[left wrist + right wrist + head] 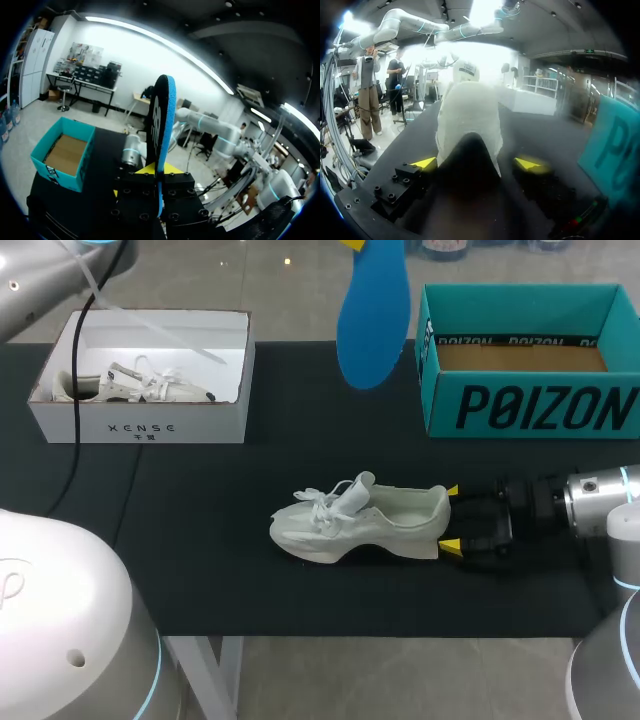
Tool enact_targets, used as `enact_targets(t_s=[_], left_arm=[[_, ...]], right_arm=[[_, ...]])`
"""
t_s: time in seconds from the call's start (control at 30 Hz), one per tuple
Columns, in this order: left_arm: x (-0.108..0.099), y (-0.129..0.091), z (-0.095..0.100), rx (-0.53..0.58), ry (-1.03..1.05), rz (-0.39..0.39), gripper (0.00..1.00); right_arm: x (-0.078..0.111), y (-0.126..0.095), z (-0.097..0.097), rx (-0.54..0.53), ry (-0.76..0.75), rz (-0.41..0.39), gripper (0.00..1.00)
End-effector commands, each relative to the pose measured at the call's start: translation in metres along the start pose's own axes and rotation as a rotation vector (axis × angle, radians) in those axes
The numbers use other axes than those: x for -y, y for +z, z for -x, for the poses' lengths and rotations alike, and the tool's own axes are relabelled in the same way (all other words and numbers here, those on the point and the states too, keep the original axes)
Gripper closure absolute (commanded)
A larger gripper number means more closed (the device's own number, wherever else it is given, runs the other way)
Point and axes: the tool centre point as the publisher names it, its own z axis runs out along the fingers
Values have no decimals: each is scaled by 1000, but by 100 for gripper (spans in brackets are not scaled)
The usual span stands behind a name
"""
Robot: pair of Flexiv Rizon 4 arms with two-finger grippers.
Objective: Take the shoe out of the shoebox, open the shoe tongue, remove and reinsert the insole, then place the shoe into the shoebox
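right fingers (451, 519) spread wide around heel of shoe (360, 523) on desk, not clamping | left fingers (160, 172) pinch insole (372, 320) aloft | risk: unclamped shoe may slide during reinsertion; insole may buckle

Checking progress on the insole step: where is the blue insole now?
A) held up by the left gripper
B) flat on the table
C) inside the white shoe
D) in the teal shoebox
A: the left gripper is shut on the blue insole, holding it upright in the air.
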Motion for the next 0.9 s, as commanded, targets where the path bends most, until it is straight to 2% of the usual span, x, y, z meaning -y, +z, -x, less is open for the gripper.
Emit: enact_targets(t_s=[0.03,0.3,0.6,0.67,0.73,0.9], left_arm=[[-1,1,-1,3,0,-2,100],[-1,1,-1,3,0,-2,100],[-1,1,-1,3,0,-2,100],[-1,1,-1,3,0,-2,100],[-1,1,-1,3,0,-2,100],[-1,1,-1,3,0,-2,100]], right_arm=[[-9,-22,-5,4,12,-65,0],[-38,-59,-4,12,-18,-338,0],[-76,-75,-3,4,-53,-665,0],[-82,-76,-3,-5,-58,-701,0],[-87,-80,-3,0,-69,-701,0],[-94,-85,-1,5,-74,-786,0]])
